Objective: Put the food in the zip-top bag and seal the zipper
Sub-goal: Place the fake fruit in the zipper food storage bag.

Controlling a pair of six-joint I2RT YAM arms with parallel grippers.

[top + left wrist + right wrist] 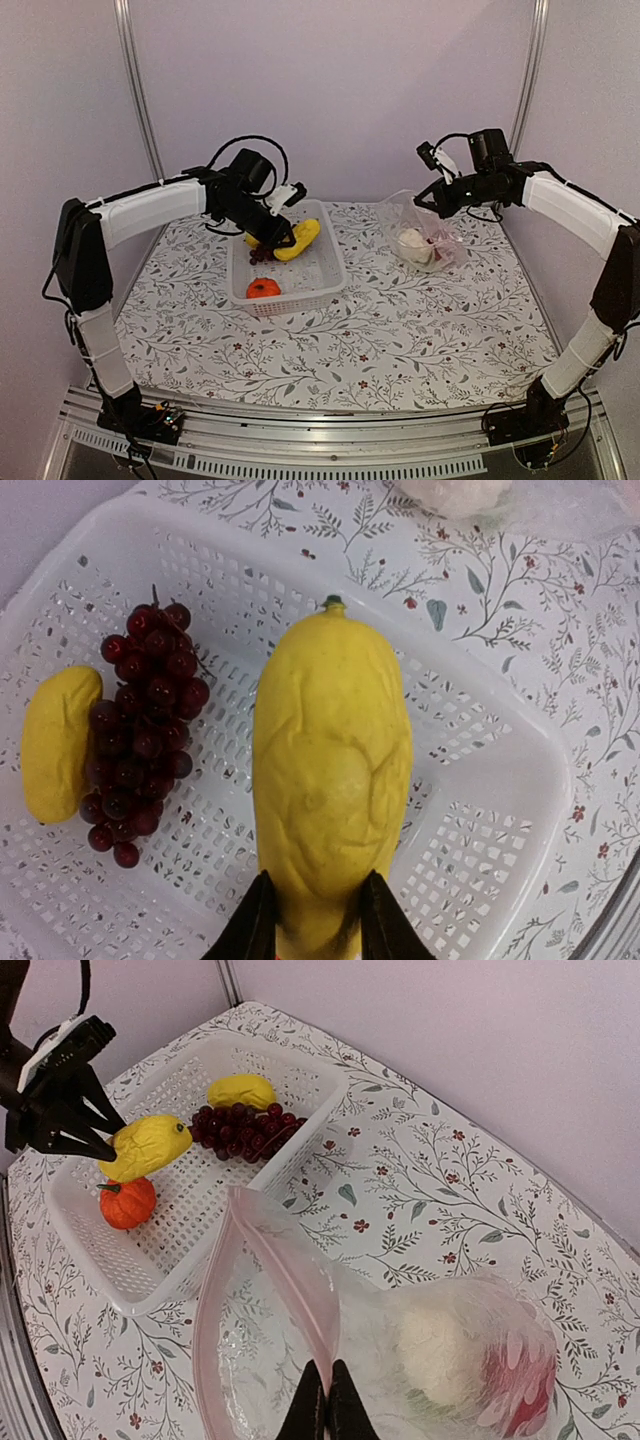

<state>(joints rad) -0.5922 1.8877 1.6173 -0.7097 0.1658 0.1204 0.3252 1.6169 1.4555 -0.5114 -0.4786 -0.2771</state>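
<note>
Left hand [318,882] pinches wrinkled yellow corn [330,770] over slotted basket [522,742].

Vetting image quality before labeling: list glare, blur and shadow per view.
Top external: even, soft light, faint shadows under the basket. Left wrist: yellow corn sharp, jaws at the bottom edge blurred. Right wrist: zip-top bag sheen hazes the cauliflower; no harsh glare.

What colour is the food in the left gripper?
Yellow corn; left wrist view shows it best.

Zip-top bag [250,1360] mouth gapes clear; basket [300,1145] walls fence the grapes [240,1128].
</note>
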